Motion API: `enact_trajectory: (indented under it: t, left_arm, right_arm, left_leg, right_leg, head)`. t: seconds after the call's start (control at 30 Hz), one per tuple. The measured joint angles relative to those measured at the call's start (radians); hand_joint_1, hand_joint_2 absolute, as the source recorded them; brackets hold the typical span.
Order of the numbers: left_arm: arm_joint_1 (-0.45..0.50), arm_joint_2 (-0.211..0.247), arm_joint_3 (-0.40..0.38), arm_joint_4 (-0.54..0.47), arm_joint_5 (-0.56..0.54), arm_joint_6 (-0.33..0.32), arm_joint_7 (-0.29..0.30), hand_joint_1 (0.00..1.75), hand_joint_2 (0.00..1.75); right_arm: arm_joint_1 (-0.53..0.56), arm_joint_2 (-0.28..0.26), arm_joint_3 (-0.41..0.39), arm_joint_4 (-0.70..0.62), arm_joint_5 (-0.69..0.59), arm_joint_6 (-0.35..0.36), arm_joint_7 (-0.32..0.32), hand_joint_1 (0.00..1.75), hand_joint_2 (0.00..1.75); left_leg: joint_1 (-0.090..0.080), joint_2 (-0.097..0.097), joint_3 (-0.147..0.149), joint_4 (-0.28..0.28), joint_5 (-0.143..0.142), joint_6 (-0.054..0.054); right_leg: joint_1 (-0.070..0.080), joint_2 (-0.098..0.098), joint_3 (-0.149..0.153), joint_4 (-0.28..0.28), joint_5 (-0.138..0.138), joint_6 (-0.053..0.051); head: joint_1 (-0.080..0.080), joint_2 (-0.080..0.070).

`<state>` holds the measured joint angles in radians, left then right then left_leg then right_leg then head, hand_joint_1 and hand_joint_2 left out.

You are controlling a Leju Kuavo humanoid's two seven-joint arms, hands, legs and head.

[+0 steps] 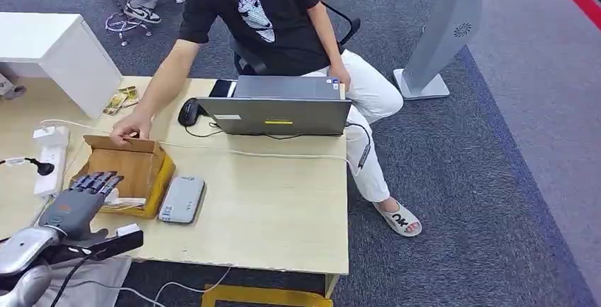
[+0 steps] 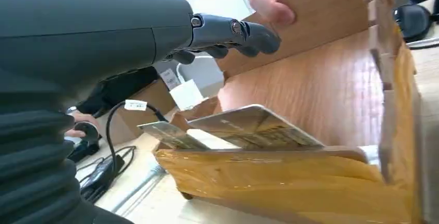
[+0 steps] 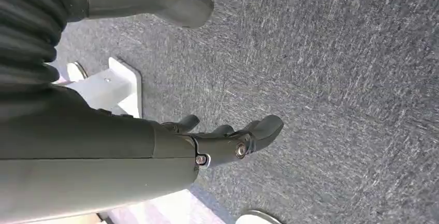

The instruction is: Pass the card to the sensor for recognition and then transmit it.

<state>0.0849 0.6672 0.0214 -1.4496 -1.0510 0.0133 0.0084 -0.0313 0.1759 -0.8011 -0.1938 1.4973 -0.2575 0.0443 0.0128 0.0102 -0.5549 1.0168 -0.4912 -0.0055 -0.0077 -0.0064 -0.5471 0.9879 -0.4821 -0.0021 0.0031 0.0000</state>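
1. At the far left of the bench (image 1: 283,208), a white power strip (image 1: 51,158) lay flat, with a black plug (image 1: 39,166) and its cord beside it.
2. The left hand (image 1: 78,201) hovered over the near edge of an open cardboard box (image 1: 131,165), its fingers (image 2: 243,30) spread and lightly curled, holding nothing.
3. In the left wrist view, two cards (image 2: 253,125) leaned inside the box, just behind its near wall, which was wrapped in yellowish tape; the robot's fingers were above them and not touching them.
4. A person's hand (image 1: 131,128) rested on the far flap of the box.
5. Just to the right of the box, a flat grey sensor device (image 1: 182,198) lay on the bench, close to the near edge.
6. Farther back, a black mouse (image 1: 188,112) sat beside an open grey laptop (image 1: 276,108), and a seated person in a black shirt (image 1: 266,16) faced it from the far side.
7. The right hand (image 3: 228,141) hung over grey carpet (image 3: 336,79), its fingers apart and slightly bent, empty.
8. On the carpet at the far right stood a grey kiosk stand (image 1: 443,37).
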Motion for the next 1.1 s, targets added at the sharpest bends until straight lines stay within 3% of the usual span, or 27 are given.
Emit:
enact_trajectory:
  t: [0.03,0.07,0.13,0.73,0.83,1.1]
  left_arm:
    - [0.000,0.002,-0.001,0.000,0.000,-0.002,0.000,0.05,1.75]
    - [0.000,0.002,-0.002,0.000,0.000,-0.003,0.000,1.47,1.75]
    - [-0.002,0.002,-0.005,0.003,-0.004,-0.002,-0.003,1.73,1.75]
    - [-0.019,-0.006,-0.037,0.043,-0.013,0.042,-0.012,1.75,1.75]
    - [-0.017,-0.007,-0.039,0.045,-0.013,0.048,-0.013,1.62,1.75]
    - [-0.011,-0.008,-0.040,0.047,-0.026,0.071,-0.012,1.59,1.75]
  right_arm:
    - [-0.001,0.000,0.000,0.000,0.000,-0.001,0.001,0.00,1.75]
    - [-0.002,0.000,0.001,0.000,0.002,-0.001,0.005,0.00,1.75]
    - [-0.003,0.000,0.002,0.000,0.002,0.001,0.011,0.00,1.75]
    - [-0.005,0.000,0.024,0.001,0.014,0.006,0.019,0.00,1.75]
    - [-0.005,0.000,0.026,0.001,0.015,0.006,0.019,0.00,1.75]
    - [-0.005,0.000,0.028,0.001,0.013,0.006,0.019,0.00,1.75]
  left_leg:
    - [0.000,0.000,0.000,0.000,0.000,0.000]
    - [0.000,0.000,0.000,0.000,0.000,0.000]
    - [0.000,0.000,0.000,0.000,0.000,0.000]
    - [0.000,0.003,0.001,0.000,0.000,0.000]
    - [0.000,0.003,0.000,0.000,0.000,0.000]
    - [0.000,0.003,0.000,0.000,0.000,0.000]
  right_leg:
    - [0.000,0.000,0.000,0.000,0.000,0.000]
    - [0.000,0.000,0.000,0.000,0.000,0.000]
    - [0.000,0.000,0.000,0.000,0.000,0.000]
    - [0.000,0.003,0.000,0.000,0.000,0.000]
    - [0.000,0.003,0.000,0.000,0.000,0.000]
    - [0.000,0.003,0.000,0.000,0.000,0.000]
  head:
    - [0.000,0.000]
    - [0.000,0.000]
    - [0.000,0.000]
    - [0.000,0.000]
    - [0.000,0.000]
    - [0.000,0.000]
